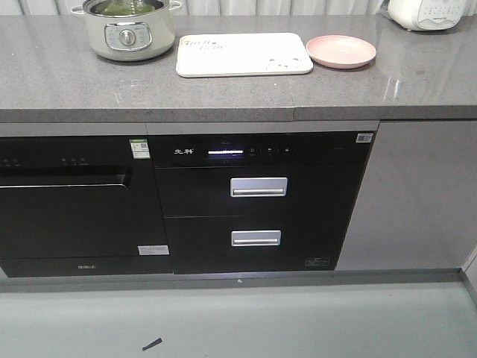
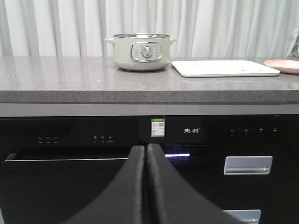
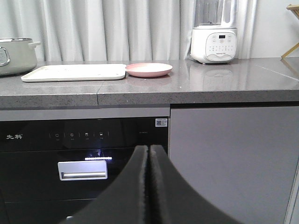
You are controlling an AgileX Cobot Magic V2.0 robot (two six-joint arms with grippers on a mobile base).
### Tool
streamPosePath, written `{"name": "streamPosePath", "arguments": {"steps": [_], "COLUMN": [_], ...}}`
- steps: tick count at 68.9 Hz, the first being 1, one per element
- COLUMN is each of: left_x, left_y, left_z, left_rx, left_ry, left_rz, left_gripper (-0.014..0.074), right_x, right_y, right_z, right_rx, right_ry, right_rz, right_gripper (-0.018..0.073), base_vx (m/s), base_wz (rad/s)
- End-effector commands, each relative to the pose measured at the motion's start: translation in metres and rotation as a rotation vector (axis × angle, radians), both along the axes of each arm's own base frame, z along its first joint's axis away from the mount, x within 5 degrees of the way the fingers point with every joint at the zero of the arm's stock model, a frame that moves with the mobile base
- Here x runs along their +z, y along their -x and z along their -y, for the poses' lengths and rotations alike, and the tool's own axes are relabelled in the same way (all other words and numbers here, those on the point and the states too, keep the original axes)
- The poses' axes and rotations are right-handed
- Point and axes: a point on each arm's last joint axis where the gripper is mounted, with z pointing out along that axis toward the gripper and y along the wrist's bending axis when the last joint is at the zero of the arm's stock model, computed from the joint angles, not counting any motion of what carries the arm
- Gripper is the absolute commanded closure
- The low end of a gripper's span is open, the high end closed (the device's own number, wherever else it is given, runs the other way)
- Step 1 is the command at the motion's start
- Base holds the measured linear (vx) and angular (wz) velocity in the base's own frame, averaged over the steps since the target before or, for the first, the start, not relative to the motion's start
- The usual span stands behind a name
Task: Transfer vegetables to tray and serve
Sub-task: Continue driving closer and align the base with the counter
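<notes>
Worktop (image 1: 67, 82): one tray (image 1: 244, 56), one pink plate (image 1: 340, 51), one pot (image 1: 128, 33) with vegetables (image 1: 123, 7); left gripper (image 2: 145, 148), right gripper (image 3: 149, 148) both closed, empty

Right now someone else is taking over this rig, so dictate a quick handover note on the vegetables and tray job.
Left claw: shut, empty, above counter height, facing the black appliance front.
Right claw: shut, empty, equally high.
Cream rectangular plastic tray: on the grey stone counter, holding nothing.
Round pink plate: right of the tray, bare.
Green food: inside the pale green electric pot left of the tray, probably the vegetables.
Done: nothing.
Left: move the vegetables to the tray, then serve.
</notes>
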Motion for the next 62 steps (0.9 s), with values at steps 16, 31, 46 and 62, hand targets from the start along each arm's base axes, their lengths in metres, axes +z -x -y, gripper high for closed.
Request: {"name": "streamPosePath", "arguments": {"steps": [16, 31, 46, 62], "left_x": [-0.0019, -0.0019, -0.0019, -0.0019], "left_y": [-0.0001, -0.0001, -0.0001, -0.0001], "left_z": [-0.0003, -0.0003, -0.0003, -0.0003], "left_rx": [0.000, 0.000, 0.000, 0.000], "left_ry": [0.008, 0.008, 0.008, 0.008], "left_rz": [0.061, 0.061, 0.061, 0.061], "left_gripper": [0.0602, 0.0602, 0.0602, 0.0602], "right_x": [0.0020, 0.0020, 0.0020, 0.0020], "right_y": [0.0001, 0.0001, 0.0001, 0.0001], "right_z": [0.0004, 0.0004, 0.0004, 0.0004], "right_rx": [-0.007, -0.007, -0.007, -0.007], "right_ry": [0.003, 0.003, 0.003, 0.003], "right_rz": [0.066, 0.066, 0.066, 0.066], "right_gripper": [0.0561, 0.0561, 0.0561, 0.0561], "base_vx": [0.08, 0.08, 0.08, 0.08], "base_wz": [0.02, 0.02, 0.01, -0.01]}}
